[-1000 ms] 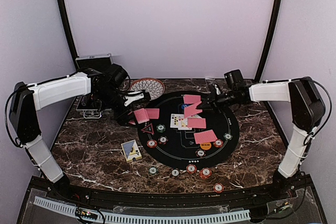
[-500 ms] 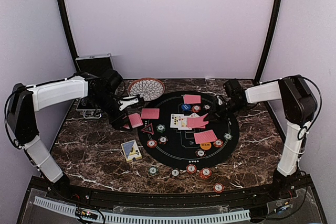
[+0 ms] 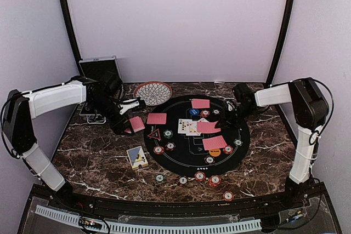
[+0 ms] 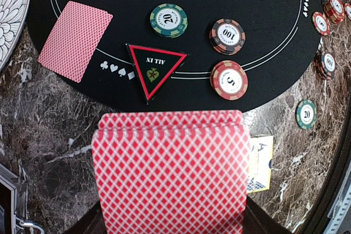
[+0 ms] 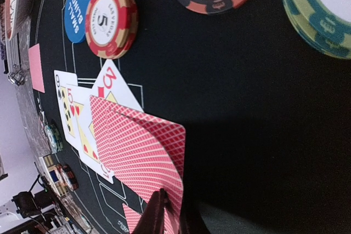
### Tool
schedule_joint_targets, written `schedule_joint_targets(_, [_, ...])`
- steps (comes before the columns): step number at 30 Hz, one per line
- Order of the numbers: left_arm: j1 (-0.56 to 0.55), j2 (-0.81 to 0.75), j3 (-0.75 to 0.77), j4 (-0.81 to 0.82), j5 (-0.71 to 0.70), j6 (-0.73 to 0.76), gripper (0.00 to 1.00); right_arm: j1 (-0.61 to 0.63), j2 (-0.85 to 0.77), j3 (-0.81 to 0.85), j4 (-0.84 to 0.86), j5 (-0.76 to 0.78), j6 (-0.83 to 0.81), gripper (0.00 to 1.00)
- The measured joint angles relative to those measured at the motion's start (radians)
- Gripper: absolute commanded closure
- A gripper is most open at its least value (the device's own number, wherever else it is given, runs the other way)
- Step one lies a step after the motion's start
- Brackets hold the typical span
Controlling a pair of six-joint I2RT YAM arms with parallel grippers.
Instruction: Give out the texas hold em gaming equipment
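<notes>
My left gripper (image 3: 125,126) hangs over the marble left of the black mat (image 3: 241,135), shut on a deck of red-backed cards (image 4: 173,173) that hides its fingers. Ahead of it lie a single red-backed card (image 4: 75,39), the red triangle marker (image 4: 155,69), a green chip (image 4: 168,20) and two red-striped chips (image 4: 228,79). My right gripper (image 5: 174,206) sits low on the mat's right side, pinching the edge of curled red-backed cards (image 5: 137,146) that rest on face-up cards (image 5: 82,119). A blue button (image 5: 77,12) and an orange button (image 3: 214,146) lie on the mat.
A patterned bowl (image 3: 153,91) stands behind the mat and a silver-edged black case (image 3: 100,68) at the back left. A blue and yellow card box (image 3: 136,157) lies left of the mat. Several chips (image 3: 200,176) line the front of the table.
My left gripper has drawn back to the left with the deck, leaving one card on the mat. My right gripper has lowered its cards onto the face-up cards.
</notes>
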Motion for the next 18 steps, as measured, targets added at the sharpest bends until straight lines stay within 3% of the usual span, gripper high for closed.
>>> schedule_joint_targets(4, [0.002,0.0,-0.001,0.0,0.0,-0.004,1.0,0.0,0.001,0.0,-0.021,0.012,-0.016,0.72])
schedule_joint_targets(11, [0.007,0.0,-0.002,0.002,-0.005,-0.006,1.0,0.0,0.001,0.016,-0.044,0.021,-0.036,0.62])
schedule_joint_targets(18, [0.017,0.0,-0.013,0.01,-0.021,-0.007,1.0,0.0,-0.013,0.045,-0.098,0.089,-0.057,0.39])
